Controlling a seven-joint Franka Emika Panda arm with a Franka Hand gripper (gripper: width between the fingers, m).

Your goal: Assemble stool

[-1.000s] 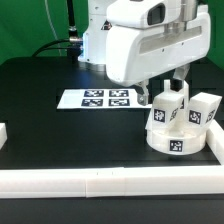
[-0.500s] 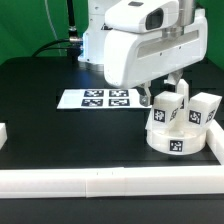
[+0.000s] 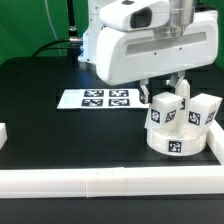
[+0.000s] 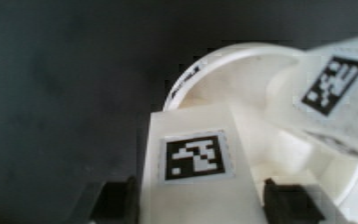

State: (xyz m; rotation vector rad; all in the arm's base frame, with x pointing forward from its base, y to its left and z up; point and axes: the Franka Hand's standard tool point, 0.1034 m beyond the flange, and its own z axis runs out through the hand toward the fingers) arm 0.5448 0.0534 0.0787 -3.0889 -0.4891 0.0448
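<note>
The arm [image 3: 150,40] fills the upper middle and upper right of the exterior view, a bulky white body above the black table [image 3: 40,110]. Along the bottom edge runs a long white rail [image 3: 100,183], with another short piece at the lower left edge. The marker board [image 3: 97,98] lies flat at centre left, reaching almost to the stool.

The seat [image 3: 178,140] sits at the right of the frame, just below centre, a thick white disc with tags on its side wall. Legs stand upright on it: one leg [image 3: 164,112] near the left of the disc, right under the gripper [image 3: 166,90], and another leg [image 3: 207,110] toward the right, slightly tilted.

The gripper's dark fingers [image 3: 182,82] are at the left leg. In the wrist view the fingertips [image 4: 117,200] show at the lower edge, spread apart on either side of a tagged leg [image 4: 202,160]; whether they touch it cannot be told. Behind that leg the seat's curved rim [image 4: 220,70] and a second tagged leg [image 4: 336,85] appear at the upper right.
</note>
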